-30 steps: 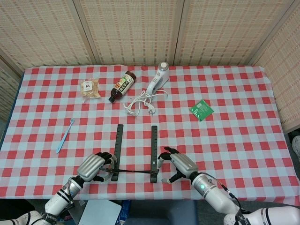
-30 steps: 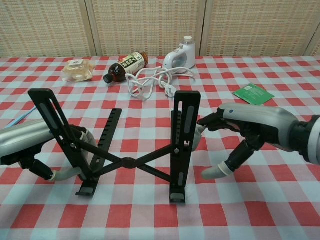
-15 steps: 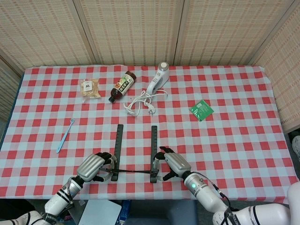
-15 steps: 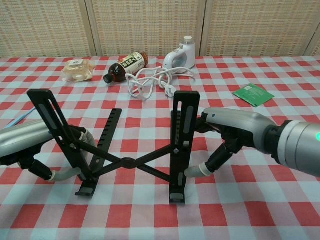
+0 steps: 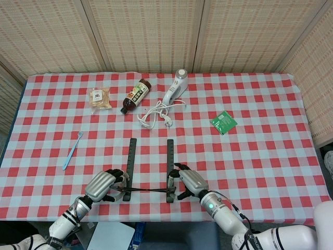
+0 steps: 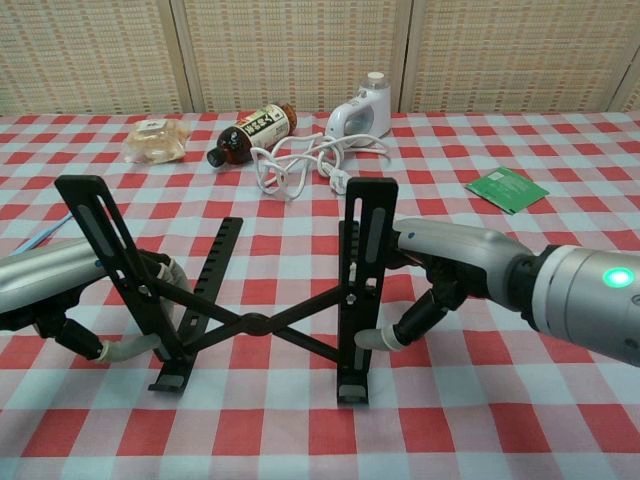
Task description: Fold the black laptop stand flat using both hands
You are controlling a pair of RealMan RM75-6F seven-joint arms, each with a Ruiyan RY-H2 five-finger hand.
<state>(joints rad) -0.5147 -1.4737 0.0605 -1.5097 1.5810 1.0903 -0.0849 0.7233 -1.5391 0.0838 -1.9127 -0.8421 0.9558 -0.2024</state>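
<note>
My left hand and right hand grip the upright black laptop stand between them. Beyond my hands lie a bottle, corded white appliance, green packet.

Black laptop stand on my red-and-white checked tablecloth, green packet, light blue toothbrush, white cord.
</note>
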